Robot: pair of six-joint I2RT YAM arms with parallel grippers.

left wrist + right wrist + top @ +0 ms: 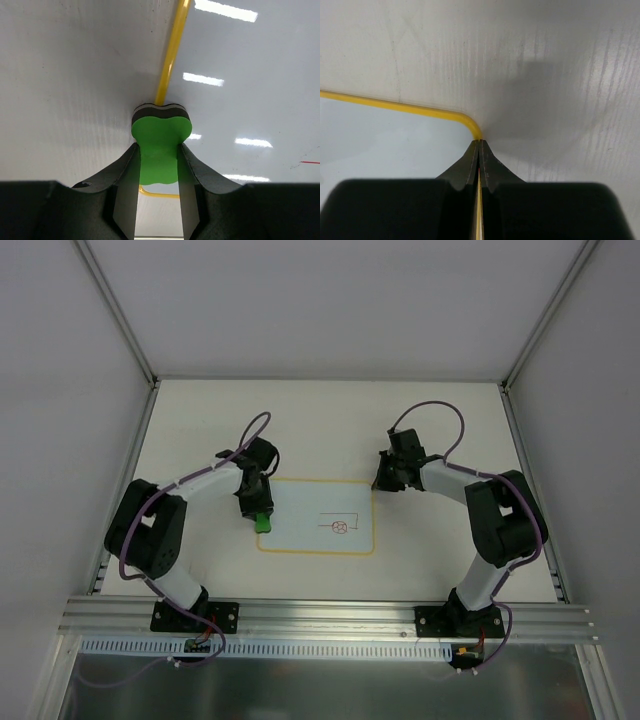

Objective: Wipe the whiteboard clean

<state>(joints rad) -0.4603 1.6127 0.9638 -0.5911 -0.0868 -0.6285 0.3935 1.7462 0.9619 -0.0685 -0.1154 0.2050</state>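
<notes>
Green eraser pinched in the left gripper jaws sits at the whiteboard edge on the tabletop; the right gripper jaws rest shut at its far corner.

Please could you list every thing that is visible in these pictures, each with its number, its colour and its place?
whiteboard: one, white with a yellow border, flat in the middle of the table
drawing: one, red lines, on the whiteboard's right half
eraser: one, green with a dark layer, over the whiteboard's left edge
table: one, white, under everything
rail: one, silver, along the table's near edge
left arm: one, black and white with a purple cable, based on the rail
right arm: one, same colours, based on the rail
left gripper: one, black, shut on the eraser
right gripper: one, black, shut, tips at the whiteboard's far right corner
</notes>
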